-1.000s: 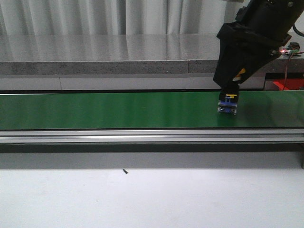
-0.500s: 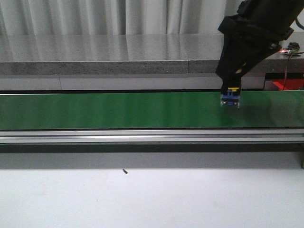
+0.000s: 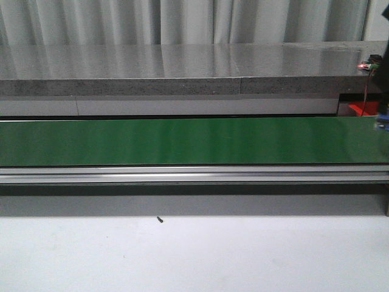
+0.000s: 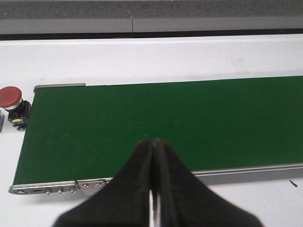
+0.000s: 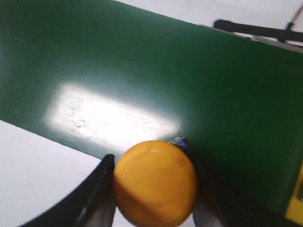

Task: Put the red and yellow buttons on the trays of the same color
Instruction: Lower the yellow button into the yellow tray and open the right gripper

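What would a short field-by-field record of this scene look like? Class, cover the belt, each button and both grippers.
conveyor belt: green, running across the front view
yellow button: held between the right gripper's fingers, above the belt's edge
red button: on the white surface beside the belt's end, seen from the left wrist
left gripper: shut, empty, over the belt's near edge
right gripper: shut on the yellow button
trays: a red one behind the belt at the right of the front view, and part of a yellow one at the right edge of the right wrist view

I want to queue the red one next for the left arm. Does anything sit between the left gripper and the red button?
Nothing visible does. The left gripper hangs shut over the green belt, and the red button sits just off the belt's end on the white table, with only bare belt between them.
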You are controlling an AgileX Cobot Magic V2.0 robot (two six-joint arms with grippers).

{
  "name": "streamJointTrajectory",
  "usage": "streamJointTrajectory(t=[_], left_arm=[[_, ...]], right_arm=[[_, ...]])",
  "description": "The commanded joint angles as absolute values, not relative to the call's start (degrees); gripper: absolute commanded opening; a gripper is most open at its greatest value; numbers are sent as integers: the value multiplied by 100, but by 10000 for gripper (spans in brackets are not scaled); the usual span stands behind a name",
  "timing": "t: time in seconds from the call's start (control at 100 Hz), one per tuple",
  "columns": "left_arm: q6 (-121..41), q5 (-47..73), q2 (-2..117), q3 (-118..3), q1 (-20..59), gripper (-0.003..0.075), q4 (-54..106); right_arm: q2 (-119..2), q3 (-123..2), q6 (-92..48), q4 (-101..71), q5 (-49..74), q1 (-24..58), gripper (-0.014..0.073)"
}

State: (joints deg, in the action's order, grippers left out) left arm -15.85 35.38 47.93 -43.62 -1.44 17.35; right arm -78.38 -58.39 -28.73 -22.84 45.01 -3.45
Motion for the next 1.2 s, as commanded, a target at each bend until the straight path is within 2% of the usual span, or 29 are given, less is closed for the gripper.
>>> streamJointTrajectory(t=[0.0, 0.39, 0.51, 0.86, 1.19], left_arm=[[-1591, 3146, 4736, -4511, -104, -20, 1836], [-1591, 3146, 4736, -4511, -104, -20, 1836], [-1591, 3146, 4736, -4511, -104, -20, 1843], [-1591, 3146, 4736, -4511, -104, -20, 1843], [-1591, 3146, 4736, -4511, -104, -20, 1843]], right_arm=[[-7423, -5745, -2680, -2422, 4182, -771, 111], [-6805, -4897, -2314, -2396, 3776, -2394, 111], [-6798, -4595, -2123, -2396, 3265, -2693, 111], [-6835, -3648, -2064, -2401, 2114, -2808, 110], [-7283, -3382, -1971, -2439, 1945, -2808, 110]])
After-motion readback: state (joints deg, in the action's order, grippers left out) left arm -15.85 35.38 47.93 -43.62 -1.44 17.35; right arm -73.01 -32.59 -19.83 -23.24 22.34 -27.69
